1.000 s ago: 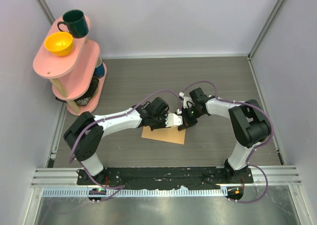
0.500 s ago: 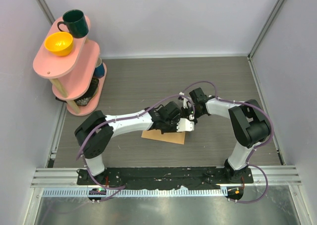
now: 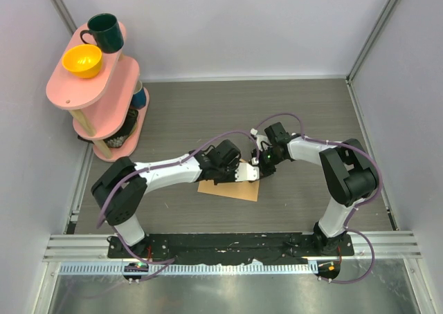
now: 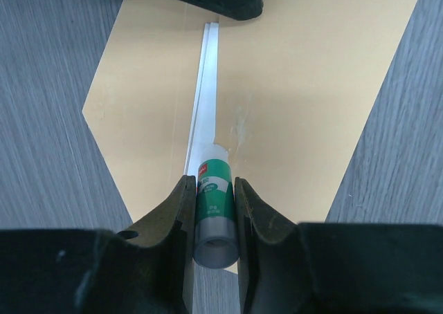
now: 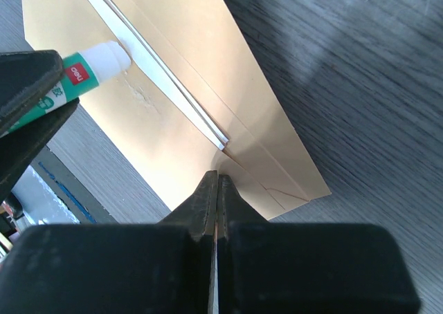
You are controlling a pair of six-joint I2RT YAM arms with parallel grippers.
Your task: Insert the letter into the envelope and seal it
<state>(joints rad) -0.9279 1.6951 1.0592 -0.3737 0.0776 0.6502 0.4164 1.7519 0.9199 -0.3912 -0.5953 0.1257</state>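
The tan envelope (image 3: 228, 189) lies mid-table with its flap opened out (image 4: 297, 99). Of the letter, only a thin pale edge (image 4: 205, 72) shows along the fold line; the same edge shows in the right wrist view (image 5: 163, 72). My left gripper (image 4: 211, 184) is shut on a green and white glue stick (image 4: 212, 207), whose white tip rests on the flap beside that pale edge. My right gripper (image 5: 217, 179) is shut, its tips pressing down on the envelope. In the top view the two grippers, left (image 3: 242, 170) and right (image 3: 263, 166), sit close together over the envelope's right end.
A pink three-tier shelf (image 3: 69, 93) stands at the far left, holding a dark green mug (image 3: 104, 32) and a yellow bowl (image 3: 82, 60). Grey walls enclose the table on three sides.
My left gripper slid the glue stick to the right along the flap half a second ago and has come back to the left. The right gripper has stayed put.
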